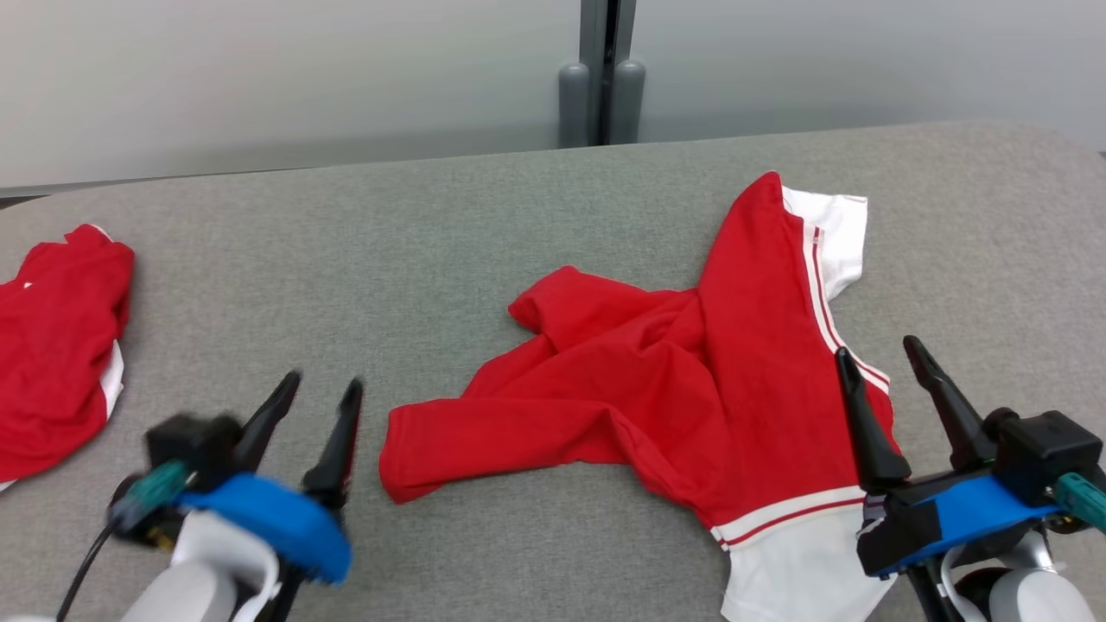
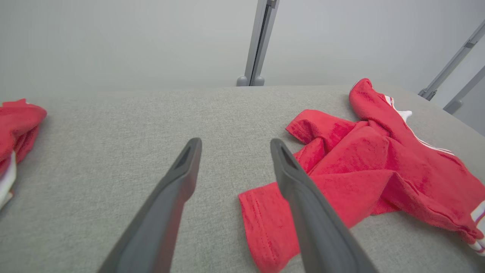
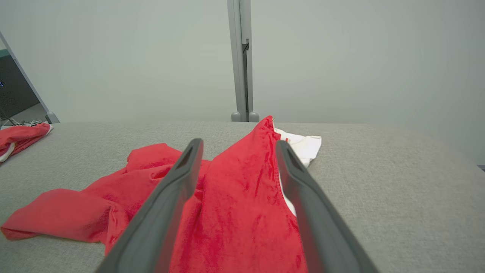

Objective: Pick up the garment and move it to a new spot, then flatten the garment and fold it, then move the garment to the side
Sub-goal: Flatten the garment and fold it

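A crumpled red garment with white panels and white stripes lies on the grey padded table, right of centre. My left gripper hovers open just left of the garment's nearest red sleeve end, with nothing between its fingers. In the left wrist view the left gripper points past the garment, whose sleeve end lies under the right finger. My right gripper is open over the garment's right striped edge. The right wrist view has the right gripper spread above the red cloth.
A second red and white garment lies bunched at the table's left edge, also seen as a red heap and a far red pile. A grey post stands behind the table's far edge against a pale wall.
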Motion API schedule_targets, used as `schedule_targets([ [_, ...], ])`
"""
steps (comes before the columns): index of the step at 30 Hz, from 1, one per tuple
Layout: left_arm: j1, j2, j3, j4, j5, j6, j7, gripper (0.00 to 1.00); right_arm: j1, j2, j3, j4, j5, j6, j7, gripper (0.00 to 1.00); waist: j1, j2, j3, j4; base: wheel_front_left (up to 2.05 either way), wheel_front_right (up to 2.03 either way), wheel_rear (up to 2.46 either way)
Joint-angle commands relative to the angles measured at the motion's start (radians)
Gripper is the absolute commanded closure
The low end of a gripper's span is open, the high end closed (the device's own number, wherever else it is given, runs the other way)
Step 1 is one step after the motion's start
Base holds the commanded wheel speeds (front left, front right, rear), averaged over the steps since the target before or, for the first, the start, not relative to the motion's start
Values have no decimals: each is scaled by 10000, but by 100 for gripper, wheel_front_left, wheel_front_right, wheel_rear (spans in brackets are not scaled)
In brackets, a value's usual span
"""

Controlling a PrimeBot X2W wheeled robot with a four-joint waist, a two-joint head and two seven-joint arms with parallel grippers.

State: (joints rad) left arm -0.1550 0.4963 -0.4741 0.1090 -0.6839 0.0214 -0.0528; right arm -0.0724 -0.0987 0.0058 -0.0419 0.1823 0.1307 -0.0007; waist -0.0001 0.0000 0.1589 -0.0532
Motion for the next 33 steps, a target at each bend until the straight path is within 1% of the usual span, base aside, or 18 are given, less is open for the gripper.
schedule_targets([
  [1, -647, -302, -193, 206, 70, -48, 231, 0, 156, 63, 42, -38, 33, 2, 53, 0, 1, 0, 19, -78, 0, 0, 0],
  [6, -2293, -1200, -950, 1369, 85, -162, 1676, 0, -7, 133, 305, -6, 127, 2, 41, 0, 1, 0, 200, -454, 0, 0, 0],
  [8, -2767, -1455, -1205, 1945, 48, -212, 2311, 0, -136, 145, 394, 59, 167, 2, -13, 0, 1, 0, 347, -639, 0, 0, 0],
  [12, -3676, -1481, -1765, 3003, 573, -49, 3396, 0, -311, 197, 546, 153, 227, 2, -123, 0, 1, 0, 683, -978, 0, 0, 0],
  [17, -4330, -1412, -2310, 3952, 989, 70, 4560, 0, -430, 258, 572, 311, 292, 2, -278, 0, 1, 0, 1077, -1174, 0, 0, 0],
  [24, -4473, -1753, -2765, 4240, 656, -401, 5797, 0, -543, 290, 514, 425, 230, 2, -397, 0, 1, 0, 1297, -1110, 0, 0, 0],
  [25, -4474, -1848, -2808, 4237, 562, -472, 5901, 28, -593, 293, 538, 420, 231, 2, -401, 0, 1, 0, 1311, -1098, 0, 0, 0],
  [26, -4458, -1958, -2811, 4199, 458, -563, 5965, 51, -625, 297, 565, 422, 237, 2, -410, 0, 1, 0, 1320, -1085, 0, 0, 0],
  [27, -4441, -2046, -2818, 4157, 367, -618, 6010, 62, -641, 299, 570, 432, 246, 2, -419, 0, 1, 0, 1328, -1065, 0, 0, 0],
  [28, -4456, -2108, -2852, 4107, 331, -662, 6016, 69, -654, 298, 566, 434, 248, 2, -428, 0, 1, 0, 1338, -1042, 0, 0, 0],
  [29, -4486, -2148, -2884, 4077, 333, -705, 6037, 100, -675, 301, 563, 435, 242, 2, -430, 0, 1, 0, 1346, -1016, 0, 0, 0],
  [30, -4497, -2176, -2915, 4071, 340, -725, 6051, 100, -693, 303, 580, 443, 235, 2, -433, 0, 1, 0, 1347, -996, 0, 0, 0],
  [33, -4759, -2040, -2978, 4086, 768, -466, 5615, 100, -718, 304, 626, 469, 230, 2, -414, 0, 1, 0, 1350, -983, 0, 0, 0],
])
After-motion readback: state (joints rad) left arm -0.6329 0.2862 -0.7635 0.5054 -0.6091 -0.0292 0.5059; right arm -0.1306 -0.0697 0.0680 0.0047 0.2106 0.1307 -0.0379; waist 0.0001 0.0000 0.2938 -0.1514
